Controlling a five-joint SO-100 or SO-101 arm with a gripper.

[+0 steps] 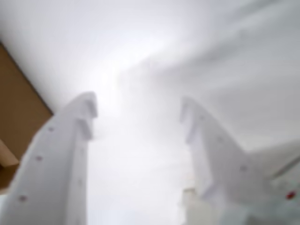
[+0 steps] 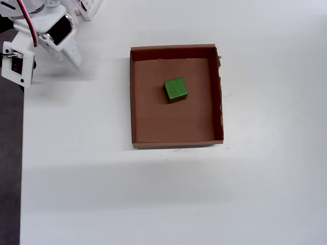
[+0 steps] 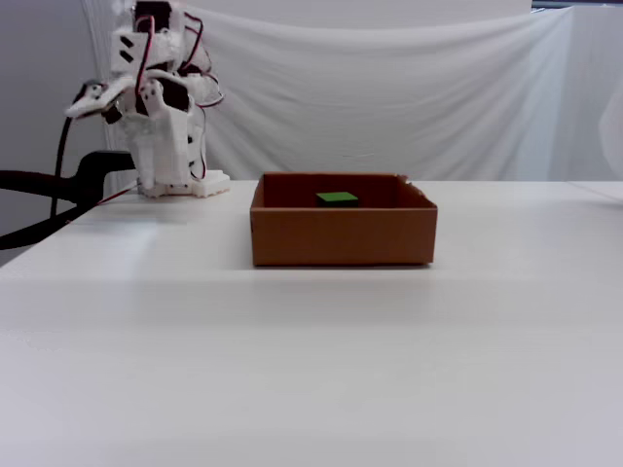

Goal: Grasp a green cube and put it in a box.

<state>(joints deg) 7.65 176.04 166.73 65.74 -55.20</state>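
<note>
The wide white table (image 2: pixel 204 199) lies bare on every side of the shallow brown cardboard box (image 2: pixel 134 97), with the broadest open stretch toward the bottom of the overhead view. Along the left of that view the table ends at a straight edge, beyond which a dark strip runs. A white cloth backdrop (image 3: pixel 389 97) hangs behind the table in the fixed view.

The white arm (image 2: pixel 51 30) sits folded at the top left corner of the overhead view, well apart from the box. In the fixed view it stands upright at the far left, behind and left of the box.

The box is a little longer top to bottom than across in the overhead view, its right wall ragged near the top corner.

In the wrist view the two white jaws (image 1: pixel 138 110) stand clearly apart with nothing between them, only blurred white table beyond, and a brown piece of the box at the left edge.

The small green cube (image 2: pixel 176 90) rests flat on the box floor, slightly above centre, touching no wall, its sides turned slightly off the box walls. Being a cube, it has no long axis.
</note>
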